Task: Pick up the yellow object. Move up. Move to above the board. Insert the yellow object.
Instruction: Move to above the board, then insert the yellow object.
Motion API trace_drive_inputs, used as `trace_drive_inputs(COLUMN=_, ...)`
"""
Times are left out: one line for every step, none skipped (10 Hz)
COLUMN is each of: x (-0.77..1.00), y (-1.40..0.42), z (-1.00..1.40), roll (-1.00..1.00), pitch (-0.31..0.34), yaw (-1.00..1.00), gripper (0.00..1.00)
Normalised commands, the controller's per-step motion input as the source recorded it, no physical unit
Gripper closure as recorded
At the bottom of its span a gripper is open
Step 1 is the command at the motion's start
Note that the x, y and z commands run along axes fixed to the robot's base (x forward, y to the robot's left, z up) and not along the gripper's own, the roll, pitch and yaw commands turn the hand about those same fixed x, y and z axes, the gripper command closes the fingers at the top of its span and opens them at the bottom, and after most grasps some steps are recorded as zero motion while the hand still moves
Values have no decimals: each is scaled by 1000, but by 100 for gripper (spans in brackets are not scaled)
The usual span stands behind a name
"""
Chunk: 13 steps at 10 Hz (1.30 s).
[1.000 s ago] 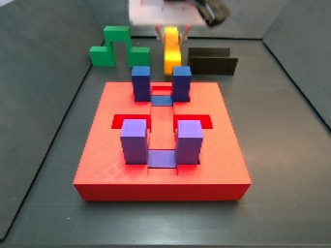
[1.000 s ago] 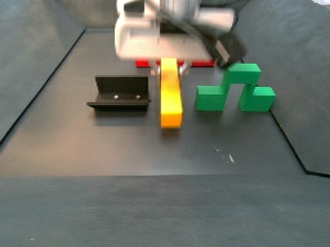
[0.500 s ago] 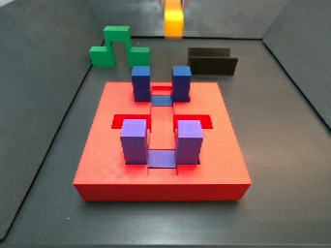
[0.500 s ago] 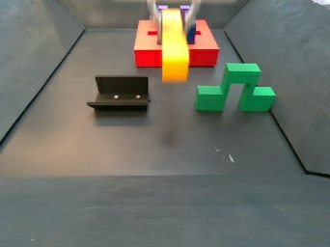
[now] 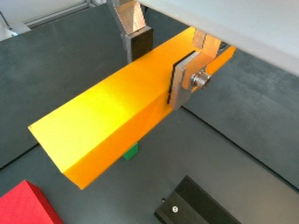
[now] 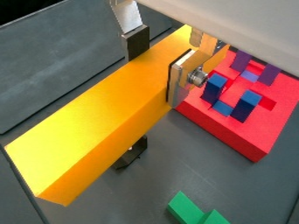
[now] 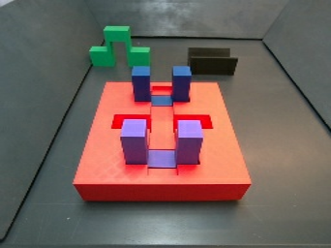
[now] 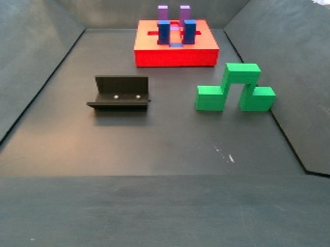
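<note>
Yellow bar (image 5: 122,118) sits clamped between the two silver plate fingers (image 5: 184,77) of the tool (image 5: 162,54); both wrist views show this, with the dark pads pressed against its long sides. The grip falls near the bar's middle, and both ends jut out free. It hangs in the air, well above the dark desk (image 5: 246,131).

Neither side view shows the tool or the bar; both are out of frame there.

Red board (image 7: 162,145) lies flat on the desk, carrying four upright blue-purple posts (image 7: 135,141) around recessed slots. In a wrist view the board (image 6: 246,122) appears below and off to the side of the held bar, not under it.

Green stepped block (image 8: 233,89) stands on the desk, well apart from the board. Black L-shaped fixture (image 8: 120,94) stands on the floor beside it, with a clear gap between them. A wrist view catches a corner of the fixture (image 5: 198,206) and a red corner of the board (image 5: 24,206).
</note>
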Motion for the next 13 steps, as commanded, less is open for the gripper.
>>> trace_drive_inputs(x=-133, y=-1400, z=222, roll=37, pitch=326, yaw=-88, gripper=100)
trace_drive_inputs(x=-142, y=-1400, z=219, roll=76, pitch=313, yaw=-75, gripper=100)
trace_drive_inputs(x=-142, y=-1400, z=228, roll=99, pitch=261, yaw=-24, gripper=100)
trace_drive_inputs(x=-129, y=-1400, z=228, roll=25, pitch=175, yaw=-17, gripper=100)
trace_drive_inputs(x=-124, y=-1400, z=237, roll=25, pitch=128, yaw=-4, gripper=100)
trace_drive_inputs(x=-117, y=-1400, z=252, roll=14, pitch=93, yaw=11, gripper=100)
trace_drive_inputs(x=-106, y=-1400, z=258, roll=-7, pitch=81, yaw=10, gripper=100)
trace_drive_inputs(x=-87, y=-1400, z=263, roll=-2, pitch=85, yaw=8, gripper=100)
trace_drive_inputs(x=-39, y=-911, z=176, roll=11, pitch=93, yaw=6, gripper=100)
trace_drive_inputs(x=51, y=-283, z=67, roll=5, pitch=130, yaw=9, gripper=100)
trace_drive_inputs(x=26, y=0, z=-20, roll=0, pitch=0, yaw=0, gripper=100)
trace_drive_inputs(x=54, y=0, z=-131, roll=-57, pitch=0, yaw=0, gripper=100)
trace_drive_inputs(x=29, y=0, z=-23, roll=-74, pitch=0, yaw=0, gripper=100)
